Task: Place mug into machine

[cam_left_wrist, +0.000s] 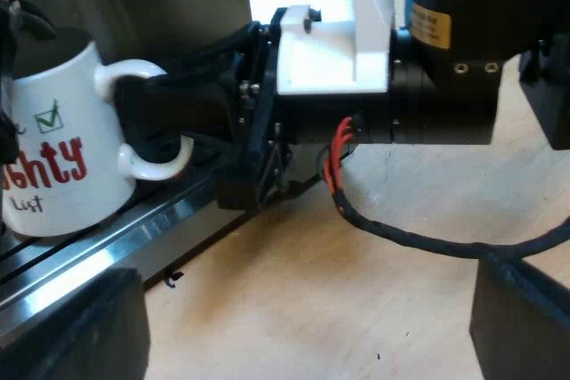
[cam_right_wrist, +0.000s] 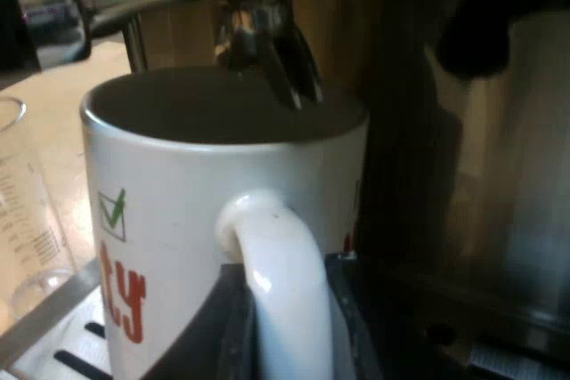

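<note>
A white mug (cam_left_wrist: 62, 157) with red lettering and a green tick stands upright on the machine's slotted metal drip tray (cam_left_wrist: 134, 229). My right gripper (cam_left_wrist: 147, 117) reaches to the mug's handle (cam_left_wrist: 147, 73). In the right wrist view the handle (cam_right_wrist: 280, 273) sits between the two black fingers (cam_right_wrist: 236, 335) of my right gripper (cam_right_wrist: 289, 335), which is shut on it. The holder's metal spouts (cam_right_wrist: 267, 51) hang just above the mug's (cam_right_wrist: 178, 202) rim. My left gripper (cam_left_wrist: 303, 327) hovers over the wooden table beside the tray, open with nothing between its fingers (cam_left_wrist: 76, 327).
A clear measuring glass (cam_right_wrist: 22, 211) stands on the table close to the mug and the tray's edge (cam_right_wrist: 53, 344). The machine's steel body (cam_right_wrist: 508, 220) rises directly behind the mug. Bare wooden table (cam_left_wrist: 312, 291) lies under my left gripper.
</note>
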You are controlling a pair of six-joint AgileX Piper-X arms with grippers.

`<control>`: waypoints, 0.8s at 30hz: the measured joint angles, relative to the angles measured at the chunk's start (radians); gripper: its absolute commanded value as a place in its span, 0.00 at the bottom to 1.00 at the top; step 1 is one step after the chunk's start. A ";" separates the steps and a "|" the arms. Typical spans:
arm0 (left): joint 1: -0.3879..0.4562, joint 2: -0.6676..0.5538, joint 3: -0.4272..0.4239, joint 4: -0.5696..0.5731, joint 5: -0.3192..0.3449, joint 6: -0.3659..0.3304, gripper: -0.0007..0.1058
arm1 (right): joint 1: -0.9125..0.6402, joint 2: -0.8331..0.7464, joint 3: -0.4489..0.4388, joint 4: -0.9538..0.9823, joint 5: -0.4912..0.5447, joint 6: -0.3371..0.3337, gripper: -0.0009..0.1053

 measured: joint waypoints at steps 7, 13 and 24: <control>0.000 0.000 0.000 0.000 0.029 0.000 0.77 | 0.003 0.031 -0.029 0.000 0.045 -0.007 0.01; 0.000 0.000 0.000 0.000 0.043 0.005 0.77 | 0.032 0.031 -0.029 0.000 0.106 -0.077 0.01; 0.000 0.000 0.000 0.000 0.043 0.007 0.77 | 0.034 0.031 -0.029 0.014 0.152 -0.082 0.15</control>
